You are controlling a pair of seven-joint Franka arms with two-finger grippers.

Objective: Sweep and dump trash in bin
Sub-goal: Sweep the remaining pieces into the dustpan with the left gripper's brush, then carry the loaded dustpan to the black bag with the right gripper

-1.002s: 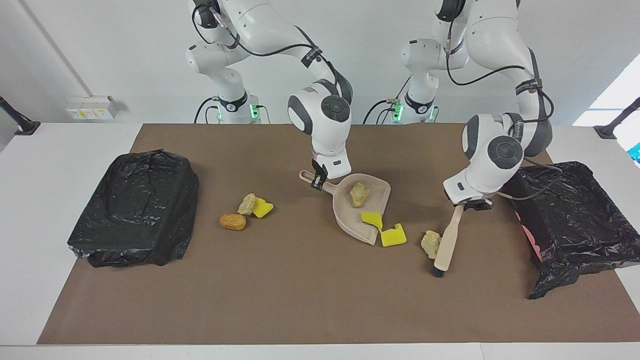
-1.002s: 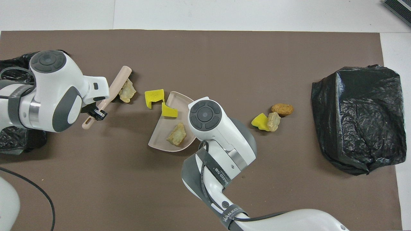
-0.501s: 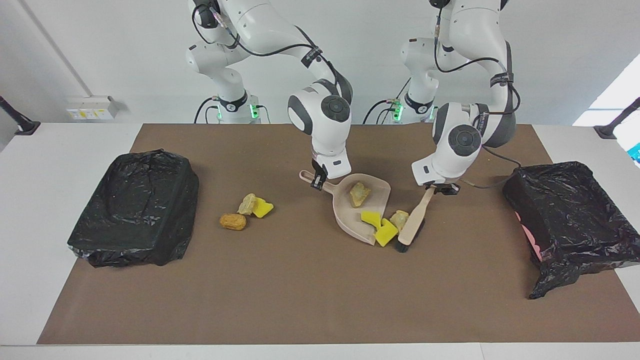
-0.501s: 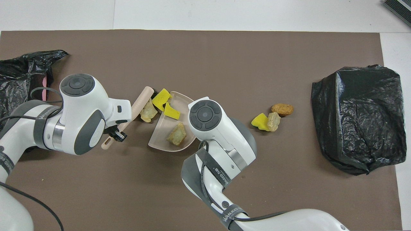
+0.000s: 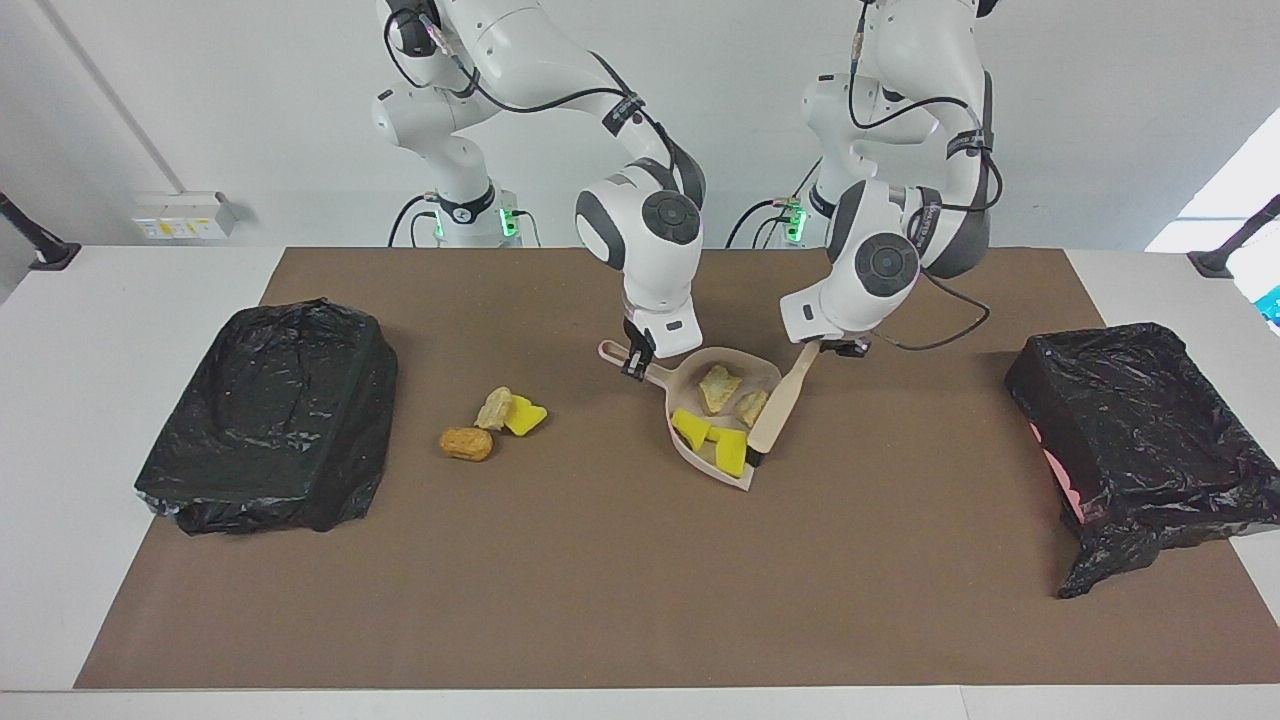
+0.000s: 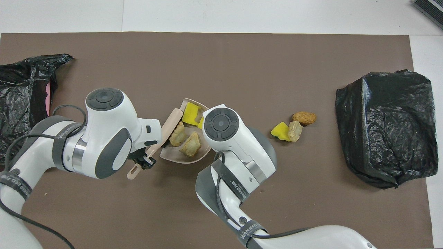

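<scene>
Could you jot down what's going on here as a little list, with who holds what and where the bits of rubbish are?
left gripper: shut on the brush handle
right gripper: shut on the dustpan handle
in dustpan: two yellow foam pieces, two beige lumps
loose trash: brown nugget, beige lump, yellow piece, toward the right arm's end
bins: black-bagged bin at the left arm's end, another at the right arm's end
</scene>
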